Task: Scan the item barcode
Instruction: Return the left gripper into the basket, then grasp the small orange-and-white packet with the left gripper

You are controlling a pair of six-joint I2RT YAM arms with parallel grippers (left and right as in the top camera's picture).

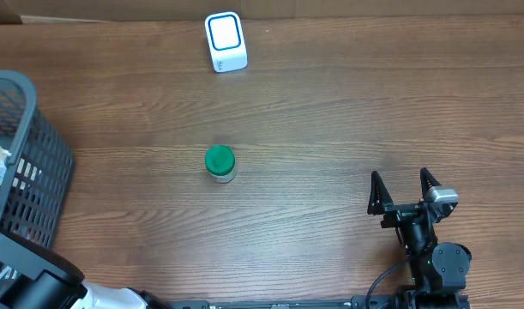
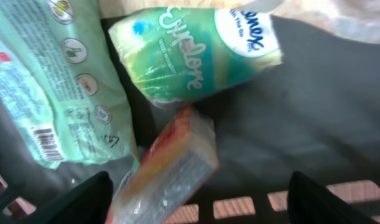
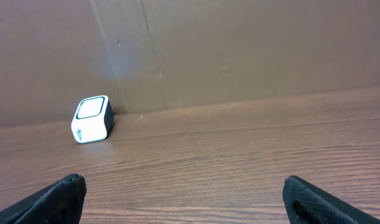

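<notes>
- Dark fingers [image 2: 84, 202] of the left gripper [image 2: 199, 202] frame the bottom of the left wrist view. They are spread wide and clamp nothing.
- Between them, much nearer one finger than the other, lies a wrapped sponge pack [image 2: 171, 171], red and yellow on top with a grey side. Its long axis runs slantwise, from beside that finger away ahead of the gripper. Whether it touches the finger I cannot tell.
- Just beyond the sponge pack's far end lies a green tissue pack [image 2: 196, 53], its long axis crosswise to the gripper's reach.
- Ahead of the nearer finger, a mint-green wipes pack [image 2: 46, 81] stretches away from the gripper, with a barcode [image 2: 45, 143] facing the camera.
- All three lie inside a black mesh basket [image 1: 39, 163].
- Over a wooden table [image 1: 330, 112], the right gripper [image 1: 405, 190] has its jaws fully apart and empty.
- Well ahead of it and off to its left stands a white scanner [image 1: 225, 41], window facing up.
- Nearer, also to its left, a green-lidded jar [image 1: 219, 162] stands upright.
</notes>
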